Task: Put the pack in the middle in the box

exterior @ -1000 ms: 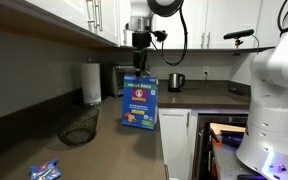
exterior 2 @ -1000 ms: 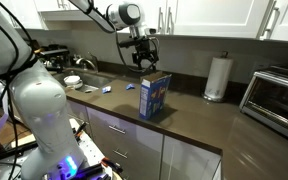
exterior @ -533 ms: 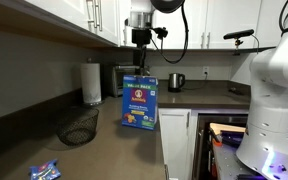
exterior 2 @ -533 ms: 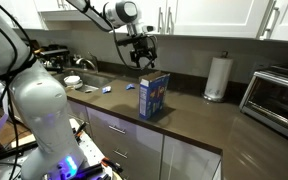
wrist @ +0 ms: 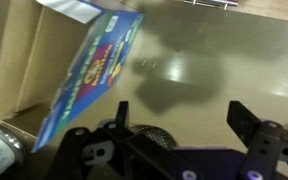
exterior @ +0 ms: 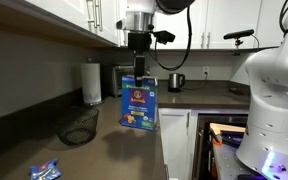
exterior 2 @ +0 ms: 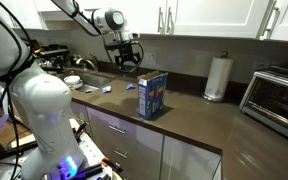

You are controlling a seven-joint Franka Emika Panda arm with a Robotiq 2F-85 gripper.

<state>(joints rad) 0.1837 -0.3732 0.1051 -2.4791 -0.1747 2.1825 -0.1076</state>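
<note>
The tall blue box (exterior: 138,105) stands upright on the dark counter, and also shows in an exterior view (exterior 2: 153,94). In the wrist view it (wrist: 89,70) lies to the left of the fingers, with its open top at the upper left. My gripper (exterior: 139,66) is open and empty, high in the air. In an exterior view the gripper (exterior 2: 127,63) is on the sink side of the box, apart from it. The wrist view shows the two fingers (wrist: 184,118) spread with counter and the mesh basket's rim between them. Small blue packs (exterior: 44,172) lie on the counter, and also show near the sink (exterior 2: 104,88).
A black wire mesh basket (exterior: 79,128) sits on the counter beside the box and shows in the wrist view (wrist: 149,135). A paper towel roll (exterior 2: 218,78), a toaster oven (exterior 2: 279,95) and a kettle (exterior: 176,81) stand at the back. A sink (exterior 2: 84,80) is near the packs.
My gripper has moved away from above the box toward the sink and the packs, staying open. The box has not moved.
</note>
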